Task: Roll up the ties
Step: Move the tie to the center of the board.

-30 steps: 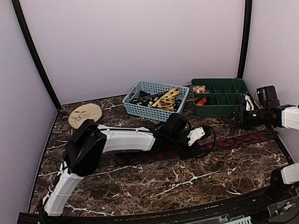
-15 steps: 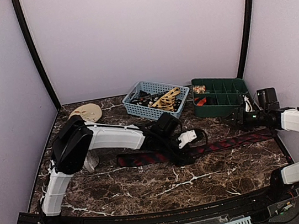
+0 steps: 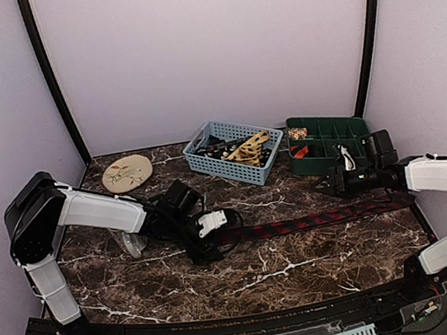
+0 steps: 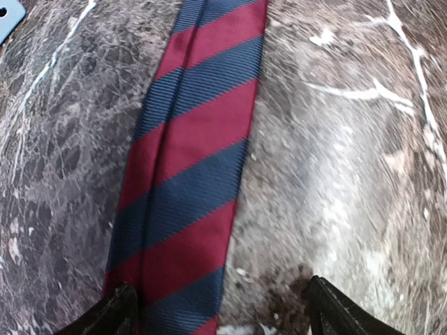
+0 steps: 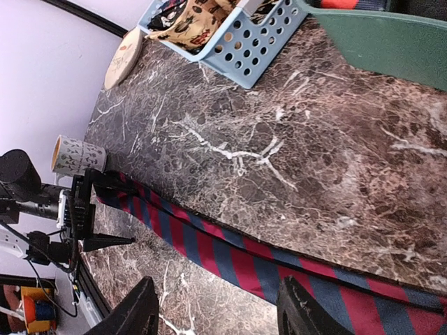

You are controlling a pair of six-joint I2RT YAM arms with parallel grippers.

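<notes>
One dark tie with red diagonal stripes is laid flat across the counter. Its left end is covered by the left claw, and its right end is lost under the right arm. Other ties are heaped in the blue basket, too tangled to be counted. What is kept in the green tray cannot be made out. A small pale patterned mug stands beside the left claw. The left claw is spread wide over the tie with nothing gripped. The right claw is held partly apart and empty above it. Since a second ago the left arm has been drawn back from mid-tie to the left end and its claw opened, while the right claw has been shifted leftward.
</notes>
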